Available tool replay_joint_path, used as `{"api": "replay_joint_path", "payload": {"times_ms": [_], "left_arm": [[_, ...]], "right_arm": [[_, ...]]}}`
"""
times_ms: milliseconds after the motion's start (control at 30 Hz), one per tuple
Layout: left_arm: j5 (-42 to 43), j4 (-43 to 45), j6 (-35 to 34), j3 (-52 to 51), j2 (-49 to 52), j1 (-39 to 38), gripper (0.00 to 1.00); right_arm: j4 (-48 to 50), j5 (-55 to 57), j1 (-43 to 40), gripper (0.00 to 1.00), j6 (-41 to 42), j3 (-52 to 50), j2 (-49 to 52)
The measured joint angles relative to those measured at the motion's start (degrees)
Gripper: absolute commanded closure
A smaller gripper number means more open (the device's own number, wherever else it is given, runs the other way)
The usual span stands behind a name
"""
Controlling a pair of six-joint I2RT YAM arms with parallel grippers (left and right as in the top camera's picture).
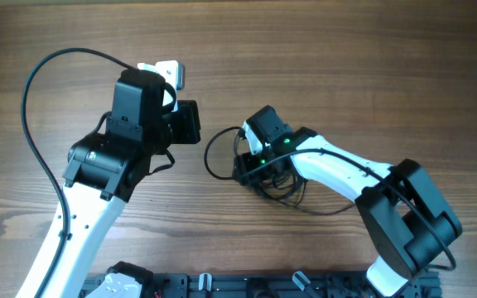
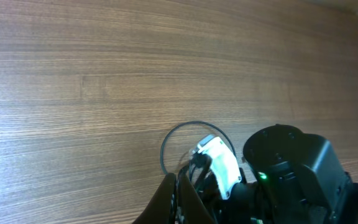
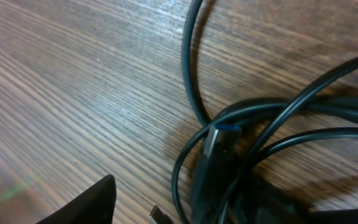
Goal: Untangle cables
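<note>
1. Black cables (image 1: 273, 190) sit in a messy knot around the middle of the wooden desk (image 1: 371, 58). One loose loop (image 1: 207, 157) flops out to the left of the pile.
2. Down on that knot is the right end effector (image 1: 249, 168). From its wrist cam the fingers (image 3: 89, 202) look spread wide, with strands crossing over each other between them, so nothing's pinched as far as I can see.
3. Buried in the tangle there's a small plug end (image 3: 219, 140) with a bit of blue on it.
4. Off to the left of the loop is the left end effector (image 1: 185, 122), apart from the cables. It's shut, and only a dark sliver shows in its own cam.
</note>
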Motion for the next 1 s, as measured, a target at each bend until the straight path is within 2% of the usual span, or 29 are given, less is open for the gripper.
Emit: {"api": "replay_joint_path", "payload": {"times_ms": [33,100,367,533,700,800,867,1000], "left_arm": [[0.0,0.0,0.0,0.0,0.0,0.0,0.96],[0.0,0.0,0.0,0.0,0.0,0.0,0.96],[-0.3,0.0,0.0,0.0,0.0,0.0,0.96],[-1.5,0.0,0.0,0.0,0.0,0.0,0.96],[-1.7,0.0,0.0,0.0,0.0,0.8,0.95],[-1.7,0.0,0.0,0.0,0.0,0.8,0.94],[-1.7,0.0,0.0,0.0,0.0,0.8,0.89],[1.8,0.4,1.1,0.0,0.1,0.9,0.94]], "right_arm": [[0.9,-0.1,-0.1,0.63,0.2,-0.5,0.0],[1.2,0.0,-0.1,0.94,0.5,-1.1,0.0],[1.4,-1.1,-0.1,0.96,2.1,-1.6,0.0],[-8.6,-0.6,-1.3,0.96,0.2,5.0,-2.3],[-15.7,-0.2,-1.9,0.96,-7.4,16.6,-14.1],[-16.3,2.9,-1.9,0.96,-10.9,20.3,-20.7],[-14.4,4.3,-1.9,0.96,-12.8,22.0,-26.2],[-7.0,5.2,-1.9,0.96,-13.4,23.4,-35.7]]}}
